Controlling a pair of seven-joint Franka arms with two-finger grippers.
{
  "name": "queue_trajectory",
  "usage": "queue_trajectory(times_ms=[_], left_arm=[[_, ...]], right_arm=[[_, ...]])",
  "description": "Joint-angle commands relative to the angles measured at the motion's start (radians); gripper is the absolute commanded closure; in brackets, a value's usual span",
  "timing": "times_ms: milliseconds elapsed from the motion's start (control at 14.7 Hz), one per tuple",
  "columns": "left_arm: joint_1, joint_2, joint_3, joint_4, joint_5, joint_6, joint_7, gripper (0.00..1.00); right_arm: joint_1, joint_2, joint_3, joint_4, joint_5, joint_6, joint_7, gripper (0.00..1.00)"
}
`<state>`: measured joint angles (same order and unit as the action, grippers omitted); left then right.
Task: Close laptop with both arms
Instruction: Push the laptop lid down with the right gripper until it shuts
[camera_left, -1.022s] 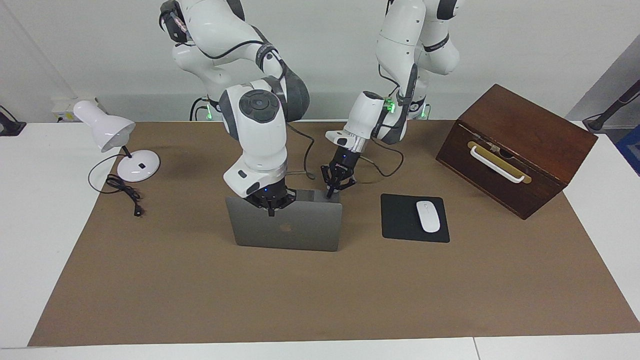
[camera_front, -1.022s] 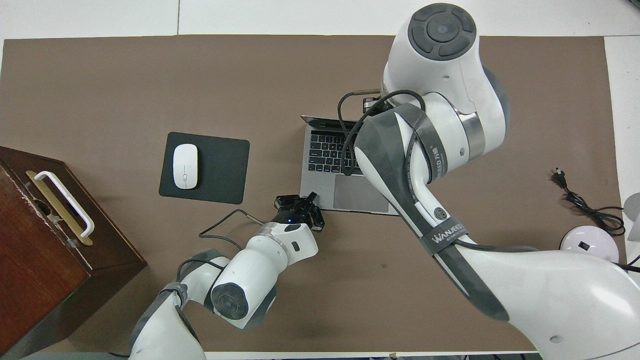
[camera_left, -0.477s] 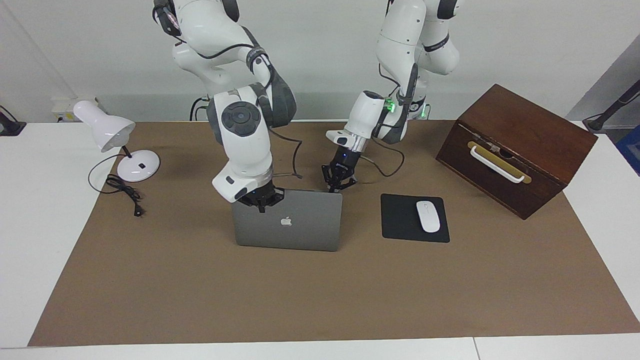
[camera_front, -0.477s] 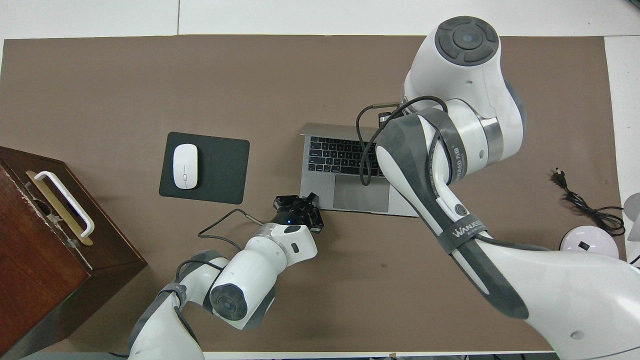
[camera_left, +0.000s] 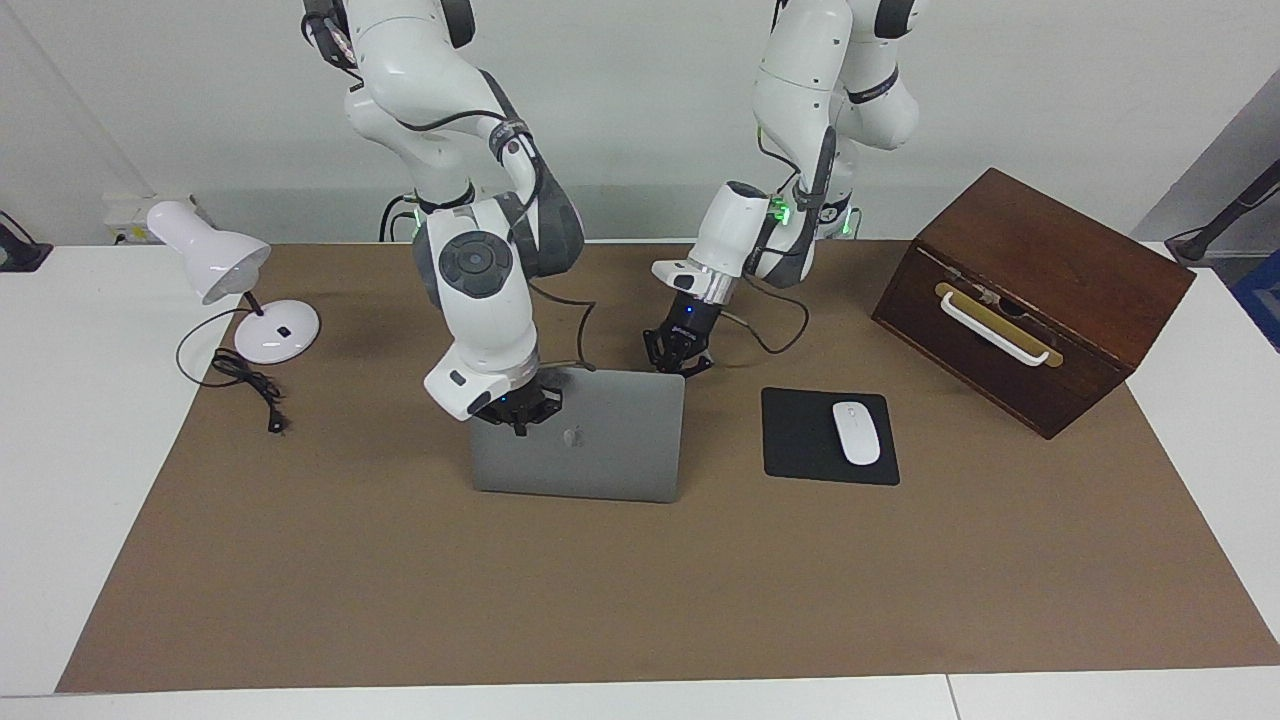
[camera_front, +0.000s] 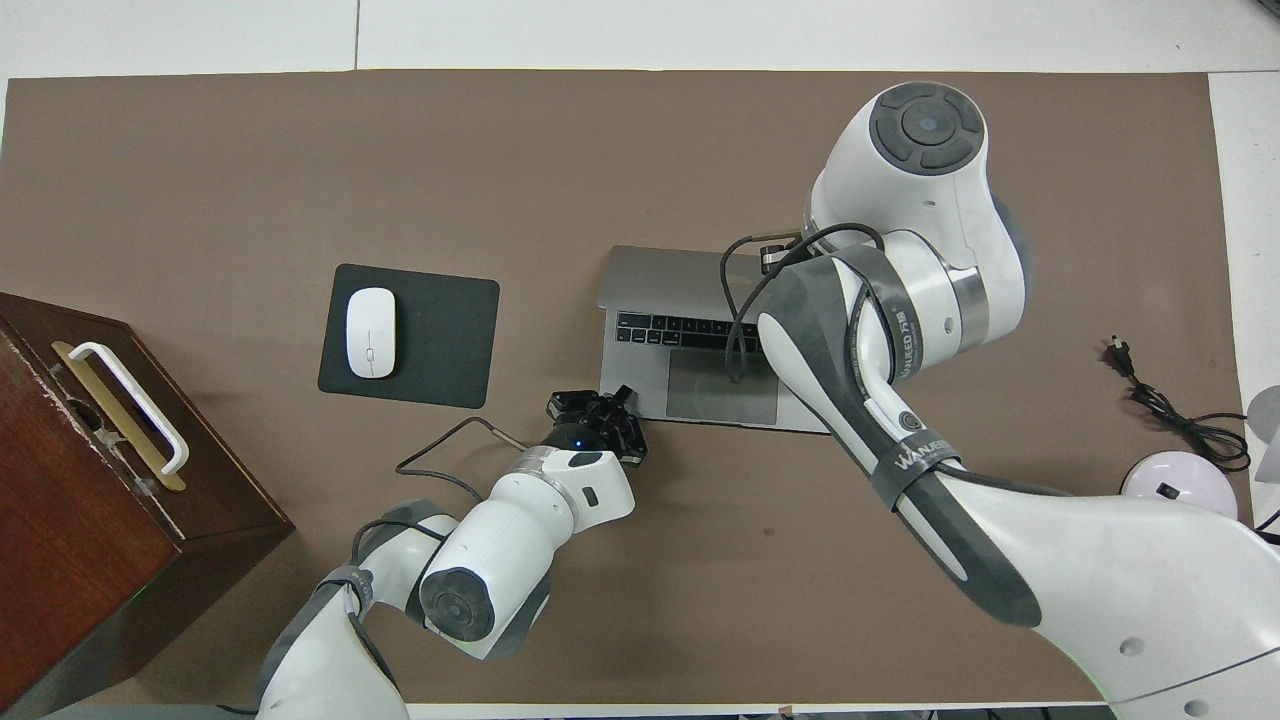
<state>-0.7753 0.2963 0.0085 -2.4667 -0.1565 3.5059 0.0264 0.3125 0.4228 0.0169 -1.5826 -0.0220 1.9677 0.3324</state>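
Laptop: the thin silver-grey metal laptop (camera_left: 600, 440) with an apple logo on its lid sits on the brown mat, about midway between the two arms' ends of the desk. Its lid is tilted well down over the base but not shut; in the overhead view two rows of black keys and the grey trackpad (camera_front: 722, 396) show under the lid's edge.

Right pincer: the right arm's small black pincer (camera_left: 516, 412) is down on the lid, at the part of the lid's top edge toward the right arm's end of the desk, with the white wrist leaning over it. Its fingers are clenched.

Left pincer: the left arm's small black pincer (camera_left: 676, 355) is at the corner of the laptop's base that lies nearest the robots, toward the left arm's end of the desk. It is clenched; whether it touches the base, I cannot tell.

Mouse pad: a flat black rectangular mouse pad (camera_left: 800, 440) lies beside the laptop, toward the left arm's end, apart from it.

Mouse: a white oval computer mouse (camera_left: 856, 432) rests on the pad.

Box: a dark brown wooden box (camera_left: 1035, 295) with a white handle stands at the left arm's end of the mat.

Lamp: a white desk lamp (camera_left: 235, 290) with a coiled black cord (camera_left: 245, 385) stands at the right arm's end.

Desk: the white desk (camera_left: 70, 420) carries the brown mat (camera_left: 640, 590) that lies under everything.
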Motion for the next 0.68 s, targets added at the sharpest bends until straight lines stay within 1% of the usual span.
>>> queue_trajectory(times_ms=[0,613], left_arm=[[0.010,0.003,0.007,-0.070,0.018,-0.011,0.010,1.00],[0.010,0.003,0.007,-0.070,0.020,-0.011,0.010,1.00]], right_arm=[[-0.016,-0.039,0.009,-0.083,0.022,0.034,-0.038,1.00],[-0.027,-0.038,0.009,-0.177,0.022,0.154,-0.046,1.00]])
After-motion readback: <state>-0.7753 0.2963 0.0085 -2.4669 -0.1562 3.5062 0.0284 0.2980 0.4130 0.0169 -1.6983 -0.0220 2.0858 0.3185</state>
